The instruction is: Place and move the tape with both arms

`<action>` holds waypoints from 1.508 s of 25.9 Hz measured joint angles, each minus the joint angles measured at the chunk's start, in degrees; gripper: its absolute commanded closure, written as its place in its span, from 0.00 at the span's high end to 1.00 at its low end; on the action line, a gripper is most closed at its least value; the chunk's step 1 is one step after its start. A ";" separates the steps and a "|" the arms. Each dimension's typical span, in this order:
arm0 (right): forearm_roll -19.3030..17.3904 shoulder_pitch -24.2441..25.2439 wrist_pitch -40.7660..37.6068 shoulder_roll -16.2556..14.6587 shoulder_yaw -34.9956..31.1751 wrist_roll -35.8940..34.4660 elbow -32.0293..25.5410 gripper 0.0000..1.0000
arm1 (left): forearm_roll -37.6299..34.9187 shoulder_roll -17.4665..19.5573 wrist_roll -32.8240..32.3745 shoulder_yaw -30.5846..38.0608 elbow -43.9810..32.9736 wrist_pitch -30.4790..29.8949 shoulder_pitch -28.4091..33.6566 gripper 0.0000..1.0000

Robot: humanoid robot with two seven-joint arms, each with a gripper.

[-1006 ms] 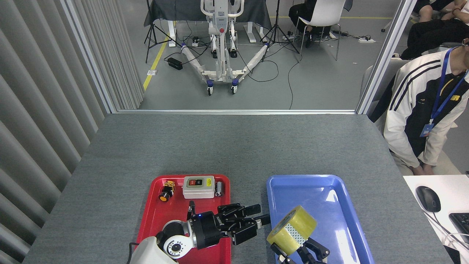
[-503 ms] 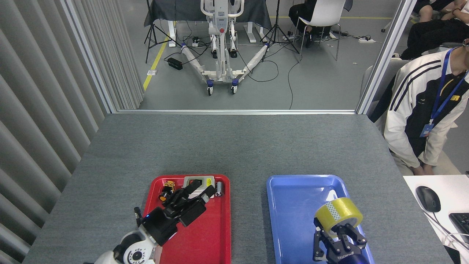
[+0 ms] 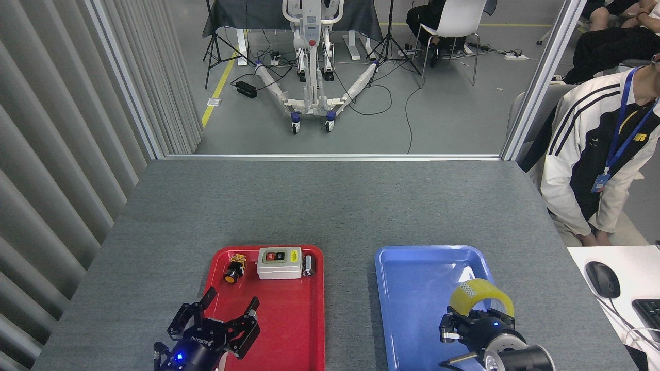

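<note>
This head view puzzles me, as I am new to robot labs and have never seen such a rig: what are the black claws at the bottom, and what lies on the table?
The picture is taken from the robot's own head, looking forward and down at a grey table. The two black claws are the ends of its arms.

The left pincer hangs open and empty, its fingers spread, at the near left corner of a red tray. At the far end of that tray sit a white switch box, a small yellow push button and a small dark part.

The right pincer is over a blue tray and grips the tape, a yellow roll. Whether the roll already rests on the tray, I cannot tell.

A person sits at the right, beyond the table.
</note>
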 measured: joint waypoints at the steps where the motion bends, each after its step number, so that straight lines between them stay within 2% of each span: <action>1: -0.11 -0.80 0.13 0.07 0.22 1.42 0.57 0.60 | -0.07 -0.10 -1.36 0.04 0.23 1.19 -0.45 1.00; 3: -0.25 -2.43 0.23 0.13 0.50 2.91 2.24 0.96 | -0.10 -0.07 -3.37 0.28 0.71 2.91 -1.18 1.00; 4: -0.27 -3.05 0.24 0.12 0.60 3.52 3.15 0.99 | -0.11 0.03 -3.82 0.55 0.98 3.49 -1.66 1.00; 13: -0.43 -4.01 0.09 0.10 1.06 3.68 5.17 1.00 | 0.03 0.69 -3.71 2.49 2.88 5.40 -3.37 1.00; 18: -0.97 -2.26 0.00 -0.17 0.96 -0.22 3.36 1.00 | 0.00 0.14 0.64 3.07 2.78 5.08 -3.35 1.00; 21: -1.58 0.19 0.00 -1.23 0.50 -9.78 2.04 1.00 | -0.05 0.27 3.59 3.16 2.68 4.86 -3.28 1.00; 26: -1.68 5.25 -0.12 -2.51 -1.28 -39.27 1.41 1.00 | -0.18 0.29 5.34 3.24 2.64 4.84 -3.21 1.00; 28: -1.57 6.81 -0.11 -2.39 -1.80 -47.46 1.38 1.00 | -0.25 0.29 5.54 3.24 2.65 5.03 -3.17 1.00; 31: -1.51 8.38 0.16 -1.68 -2.12 -52.57 1.46 1.00 | -0.48 0.29 6.40 3.26 2.66 5.16 -2.91 1.00; 39: -1.60 9.59 0.43 -0.17 -2.21 -54.33 1.65 1.00 | -0.81 0.52 9.23 3.31 2.66 5.38 -2.57 1.00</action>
